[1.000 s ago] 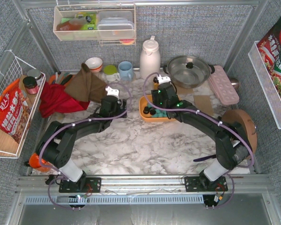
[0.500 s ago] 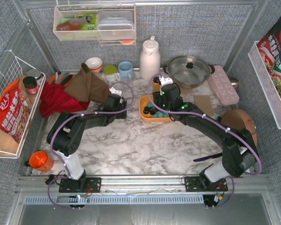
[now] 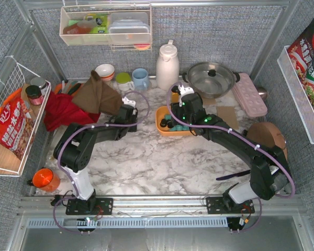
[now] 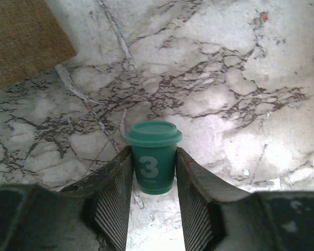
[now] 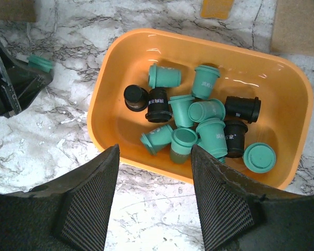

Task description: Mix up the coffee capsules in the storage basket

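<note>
The orange storage basket [image 5: 126, 56] [image 3: 161, 121] holds several teal and black coffee capsules [image 5: 209, 112] lying jumbled. My right gripper [image 5: 155, 151] [image 3: 184, 112] hovers open over the basket's near rim, with nothing between its fingers. Left of the basket, one teal capsule [image 4: 153, 164] marked "3" stands upright on the marble. My left gripper [image 4: 153, 152] [image 3: 130, 112] is closing on it, both ribbed fingers [image 4: 115, 188] beside its sides just under the lid. The right wrist view also shows this capsule's lid [image 5: 40, 63] beside the left gripper [image 5: 10, 78].
A brown cloth [image 3: 97, 94] [image 4: 21, 36] and a red cloth [image 3: 63, 110] lie at the left rear. Behind the basket stand a white jug [image 3: 167, 65], a lidded pot [image 3: 210, 77] and a pink egg tray [image 3: 249, 94]. An orange cup [image 3: 43, 179] sits near left.
My left gripper's jaws have been closing around the standing teal capsule, and the left arm's elbow has swung inward. The right gripper has shifted slightly over the basket.
</note>
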